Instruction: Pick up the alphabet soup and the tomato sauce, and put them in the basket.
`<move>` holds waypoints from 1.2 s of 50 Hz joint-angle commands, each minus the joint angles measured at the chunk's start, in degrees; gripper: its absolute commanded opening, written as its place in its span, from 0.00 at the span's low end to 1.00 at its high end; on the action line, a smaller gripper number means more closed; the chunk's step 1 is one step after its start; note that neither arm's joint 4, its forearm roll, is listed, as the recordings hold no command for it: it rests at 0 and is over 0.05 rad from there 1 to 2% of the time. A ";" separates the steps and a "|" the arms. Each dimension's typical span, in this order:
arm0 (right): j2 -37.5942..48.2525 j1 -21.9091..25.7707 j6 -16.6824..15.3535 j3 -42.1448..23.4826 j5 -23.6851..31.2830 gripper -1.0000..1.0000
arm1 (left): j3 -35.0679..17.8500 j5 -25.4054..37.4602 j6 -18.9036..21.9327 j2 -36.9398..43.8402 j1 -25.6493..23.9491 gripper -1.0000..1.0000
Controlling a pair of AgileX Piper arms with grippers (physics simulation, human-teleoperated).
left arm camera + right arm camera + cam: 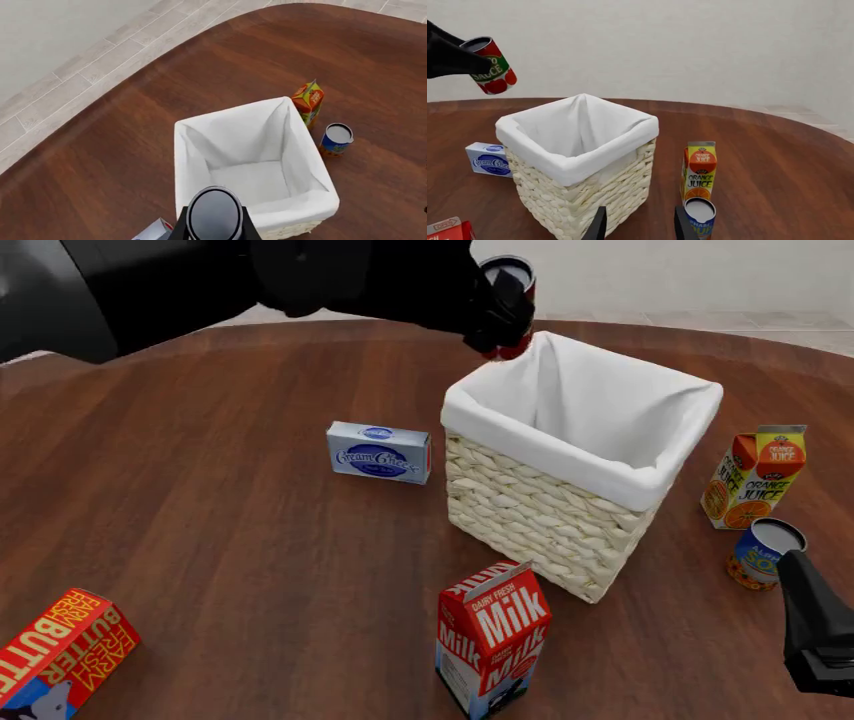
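step: tomato sauce (492, 66) is held clamped in left gripper (497, 312) above basket (587, 455) rim, mid-worktop | right gripper (639, 220) spread, empty | alphabet soup (765, 553) at worktop's right edge | next: carry inward over lining, release judged due

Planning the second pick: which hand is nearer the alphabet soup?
Right. The right hand hangs just beside the alphabet soup on the table's right side; the left hand is up over the basket, holding the tomato sauce.
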 commanded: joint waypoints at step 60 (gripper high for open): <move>0.17 -0.06 1.78 -0.07 -0.17 1.00 | -13.47 1.46 1.18 17.43 -2.33 0.00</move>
